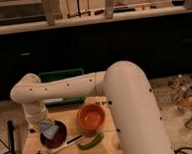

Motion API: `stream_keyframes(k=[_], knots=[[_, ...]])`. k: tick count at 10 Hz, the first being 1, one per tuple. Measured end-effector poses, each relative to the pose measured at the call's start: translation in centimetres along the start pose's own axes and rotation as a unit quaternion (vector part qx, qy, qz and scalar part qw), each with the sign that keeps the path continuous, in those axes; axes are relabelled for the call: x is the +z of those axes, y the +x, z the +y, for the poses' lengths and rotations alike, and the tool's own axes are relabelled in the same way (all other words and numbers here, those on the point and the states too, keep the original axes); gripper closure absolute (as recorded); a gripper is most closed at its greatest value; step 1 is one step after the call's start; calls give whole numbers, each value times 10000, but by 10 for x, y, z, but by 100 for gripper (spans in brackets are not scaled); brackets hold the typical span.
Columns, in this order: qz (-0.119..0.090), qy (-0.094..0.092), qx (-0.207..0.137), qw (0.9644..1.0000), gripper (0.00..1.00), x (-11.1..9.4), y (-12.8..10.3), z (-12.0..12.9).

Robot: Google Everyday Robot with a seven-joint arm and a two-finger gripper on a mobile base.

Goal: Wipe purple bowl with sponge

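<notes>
The purple bowl (55, 137) sits on the wooden table (102, 148) at the front left, dark maroon and glossy. The light blue-grey sponge (48, 129) is above the bowl's upper left rim. My gripper (46, 123) hangs from the white arm (65, 89) right above the sponge and holds it over the bowl. The arm's big white forearm (135, 113) hides the right side of the table.
A larger orange bowl (91, 117) stands just right of the purple bowl. A green pepper (90, 141) and a white-handled brush with dark bristles (57, 150) lie in front. A green tray (62, 76) is behind. Bottles (189, 97) stand on the floor at right.
</notes>
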Motion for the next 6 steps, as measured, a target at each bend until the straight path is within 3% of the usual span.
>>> stream_keyframes(k=[6], knots=[[99, 191, 311, 9993, 100, -2, -17, 21]])
